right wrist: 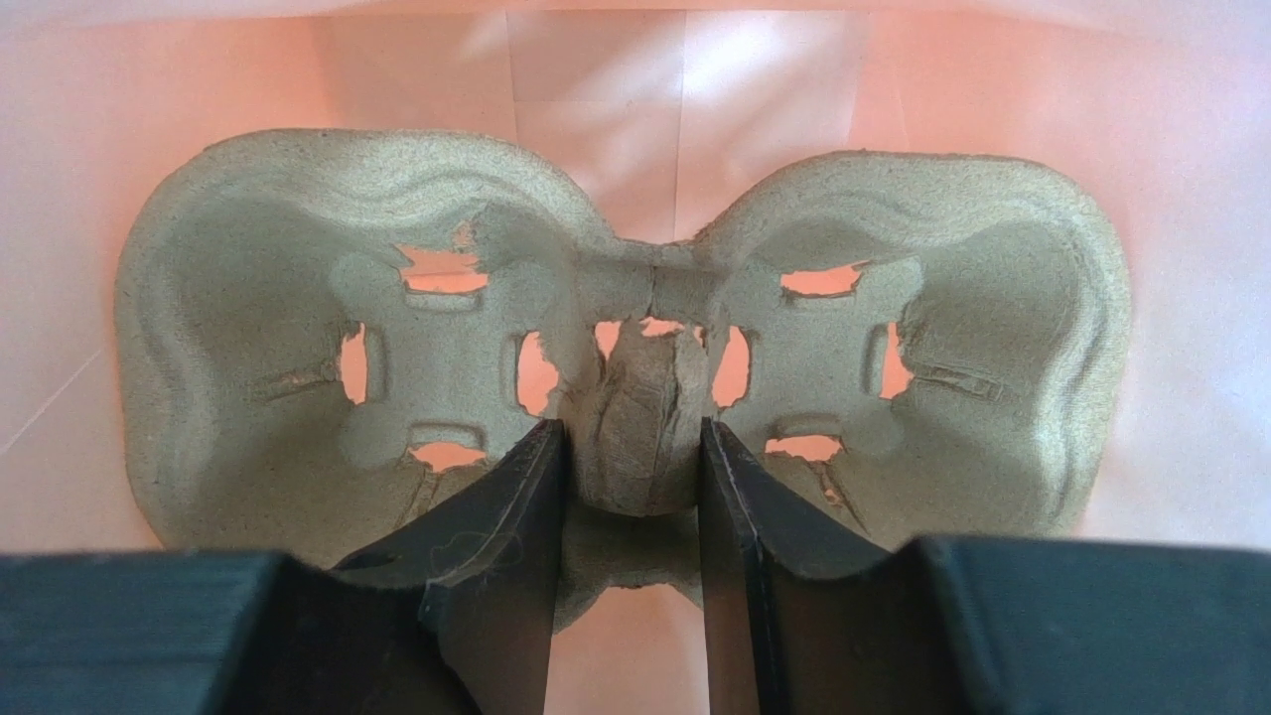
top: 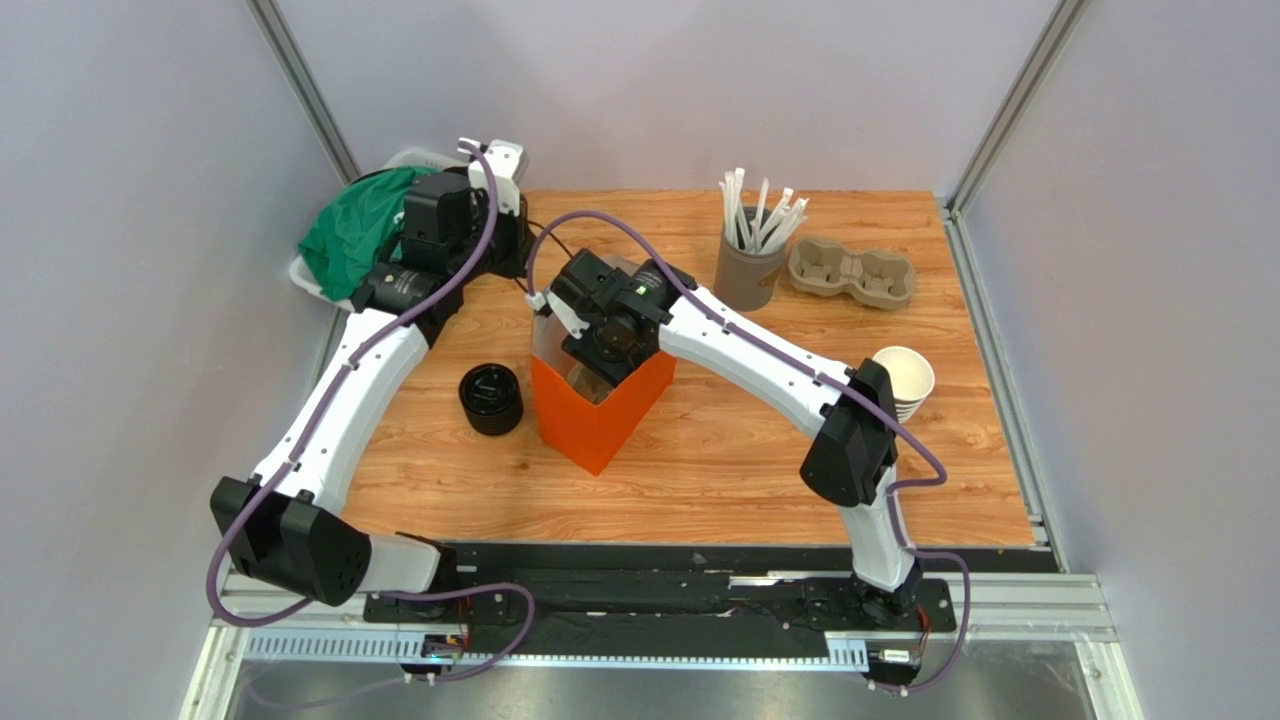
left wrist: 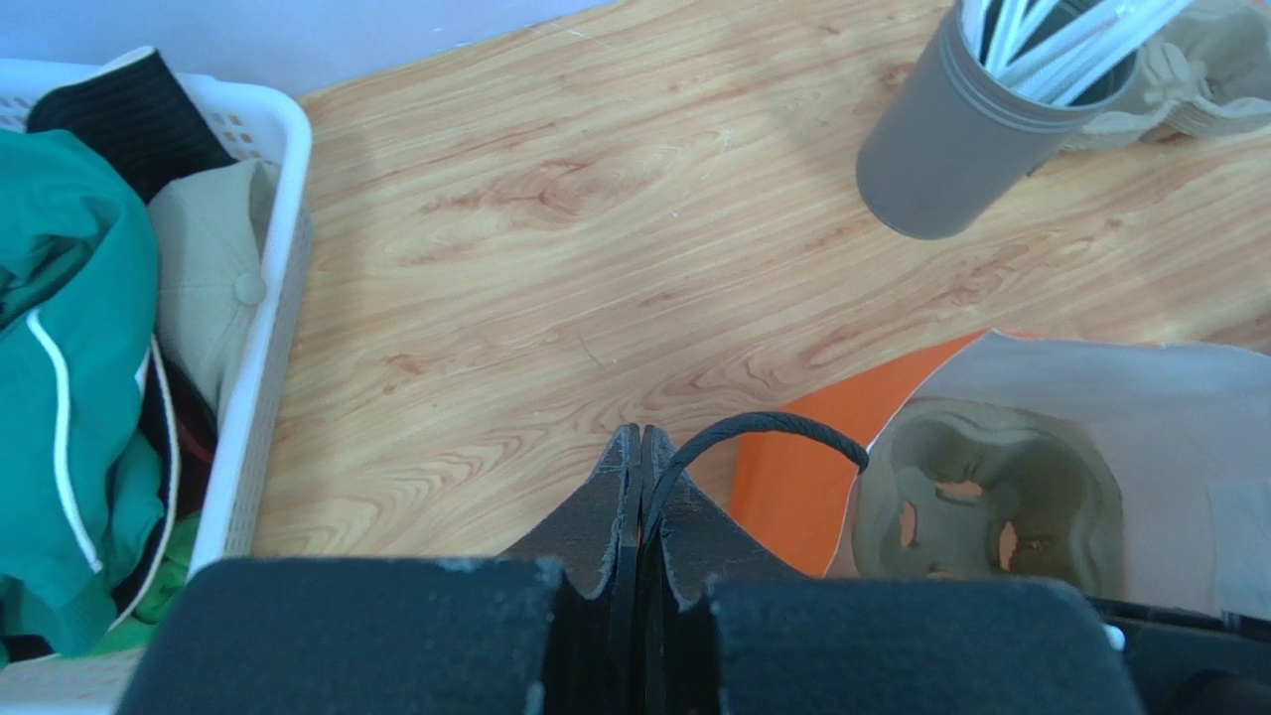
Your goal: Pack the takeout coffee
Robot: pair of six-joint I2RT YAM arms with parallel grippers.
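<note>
We're holding with both arms. Our left gripper [left wrist: 639, 447] is pinching fully shut on the thin black cord handle [left wrist: 764, 423] of the orange paper bag [top: 598, 428]; we're reading that as propping the mouth open. Our right gripper [right wrist: 630, 447] is reaching down inside the bag. Its jaws are part-closed and clamping the centre ridge of the grey moulded-pulp two-cup carrier [right wrist: 239, 328], which is held well above the bag's bottom.

The coffee isn't packed yet. The tan ribbed paper cup [top: 906, 378], white inside, is standing near the table's right edge, partly behind the right arm's elbow and well apart from the bag. From above we're not telling whether it's one cup or several nested. The round black plastic lid [top: 492, 399] is sitting just left of the bag. It's looking tall for one lid, so possibly a stack.

Handling, as we're judging it:
- **Cup:** We're expecting it to be very light, thin-walled and easy to crush, with ribs giving decent friction. We're favouring a gentle side grip on the wall just under the rolled rim, its stiffest band. If nested, the next cup may be dragging along.
- **Lid:** We're expecting it to be light, stiffer, slick and shallow. We're taking it across the rim edge, not the flat top.
</note>
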